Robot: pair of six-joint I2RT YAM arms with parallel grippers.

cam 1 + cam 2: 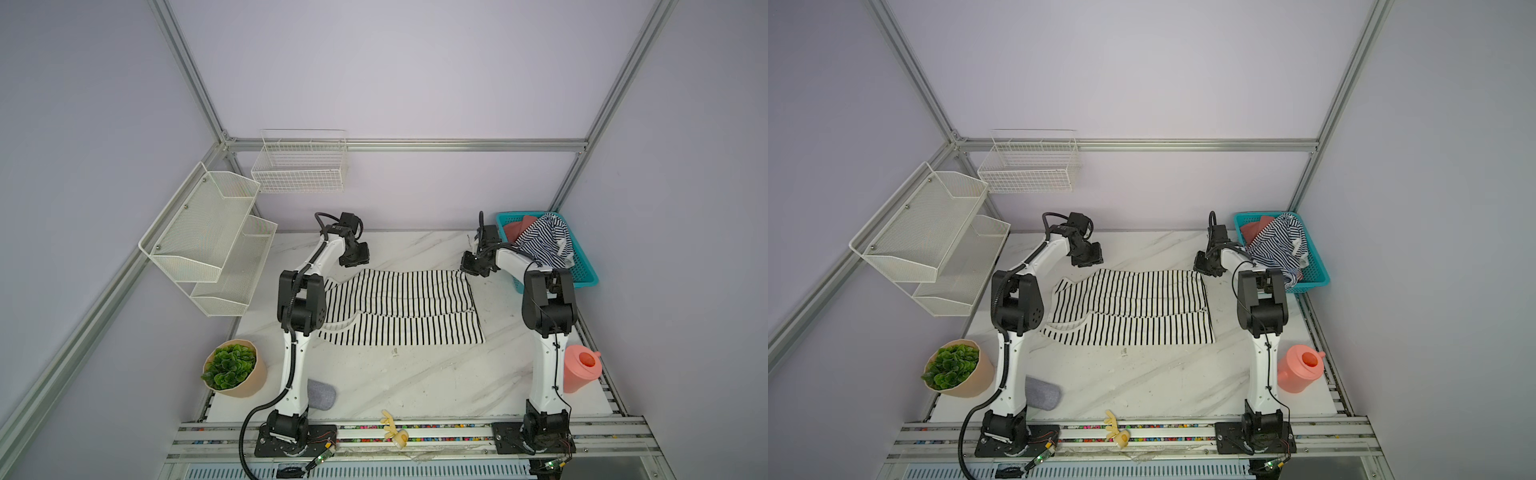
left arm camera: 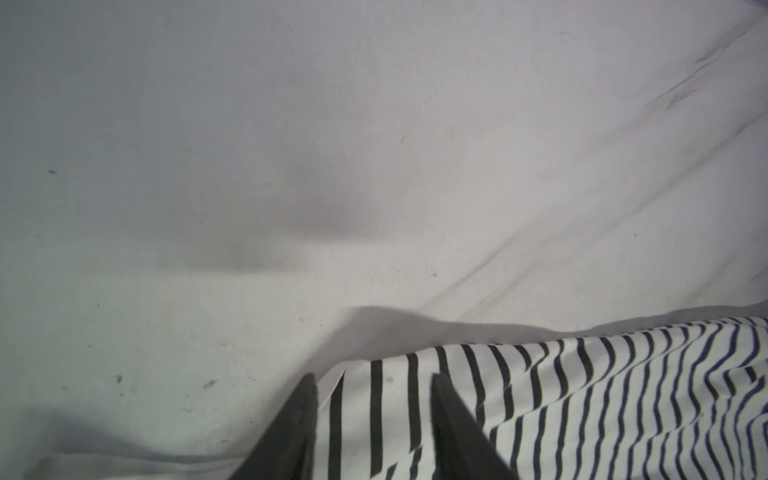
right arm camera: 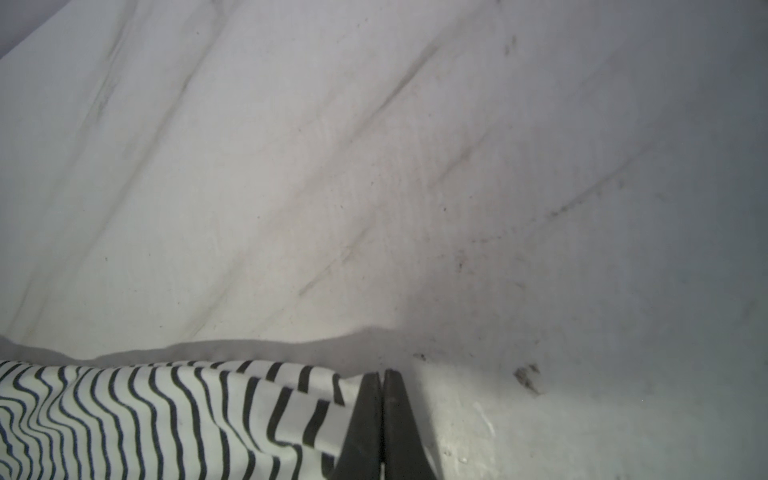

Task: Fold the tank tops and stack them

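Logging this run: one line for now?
white black-striped cloth tank top: on marble table; left fingers: open; right fingers: shut; navy-striped top: in teal basket

Black-striped top [image 1: 399,307] flat, navy-striped top [image 1: 544,241] bunched

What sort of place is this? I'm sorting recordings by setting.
Likely a robotics lab cell staged as a laundry corner: an aluminium frame, a left arm and right arm bolted to rails at a marble-look table, and props like a teal basket and a white black-striped tank top.
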